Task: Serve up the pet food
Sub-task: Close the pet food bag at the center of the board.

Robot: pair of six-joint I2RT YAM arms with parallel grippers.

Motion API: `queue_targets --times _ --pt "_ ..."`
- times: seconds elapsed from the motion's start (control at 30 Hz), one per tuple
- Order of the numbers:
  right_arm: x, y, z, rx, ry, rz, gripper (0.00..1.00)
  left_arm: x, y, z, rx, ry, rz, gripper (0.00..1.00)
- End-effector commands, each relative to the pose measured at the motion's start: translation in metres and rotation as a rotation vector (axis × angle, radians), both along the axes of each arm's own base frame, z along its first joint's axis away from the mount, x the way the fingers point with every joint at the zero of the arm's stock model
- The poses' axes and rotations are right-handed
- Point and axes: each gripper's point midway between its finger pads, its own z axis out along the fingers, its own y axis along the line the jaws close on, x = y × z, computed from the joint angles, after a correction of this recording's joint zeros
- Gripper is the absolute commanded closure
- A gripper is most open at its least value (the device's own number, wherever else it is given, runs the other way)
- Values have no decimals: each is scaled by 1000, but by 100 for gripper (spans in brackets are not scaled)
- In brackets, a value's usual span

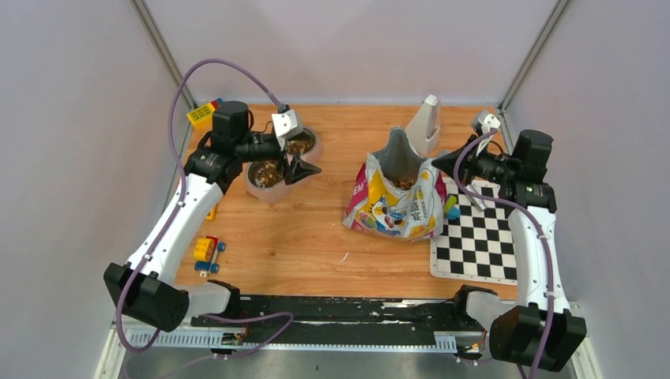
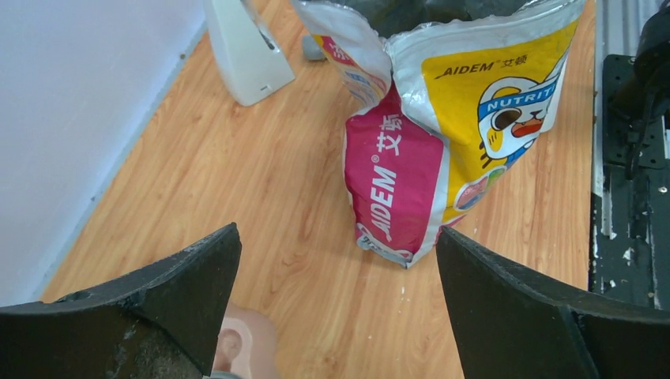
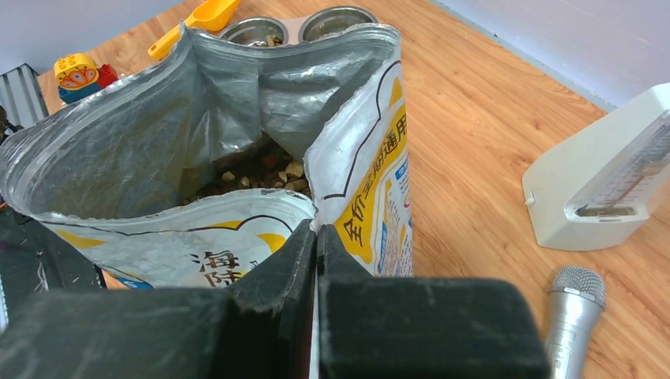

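Observation:
The pet food bag (image 1: 399, 201) stands open at mid-table, yellow and white with a cartoon cat and silver lining. Brown kibble (image 3: 261, 174) lies inside it. My right gripper (image 3: 316, 229) is shut on the bag's top edge, and a thin strip of the bag runs between its jaws; from above, the right gripper (image 1: 437, 163) is at the bag's right rim. My left gripper (image 2: 338, 233) is open and empty, and from above the left gripper (image 1: 299, 169) hovers beside the double bowl (image 1: 261, 188). Both cups hold kibble (image 1: 269, 172). A yellow scoop (image 3: 201, 20) lies by the bowl.
A white metronome (image 1: 427, 122) stands behind the bag. A checkerboard mat (image 1: 474, 241) lies at the right, with a silver microphone (image 3: 573, 316) on the table near the bag. Toy bricks (image 1: 207, 253) sit at the front left and a yellow block (image 1: 201, 114) at the back left.

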Motion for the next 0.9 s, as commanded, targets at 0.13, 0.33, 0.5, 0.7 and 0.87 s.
queue_targets --times 0.13,0.33,0.5,0.7,0.87 --pt "1 4 28 -9 -118 10 100 -3 -7 8 22 -45 -117 0" --pt "2 8 23 5 -85 22 100 11 -29 9 -92 31 -173 0" --pt "4 8 25 5 -84 14 100 16 -54 2 -103 84 -213 0" --pt "7 6 21 -12 -90 -1 100 1 -101 2 -82 77 -281 0" --pt "11 4 13 -22 -79 -16 100 1 -118 18 -179 127 -308 0"
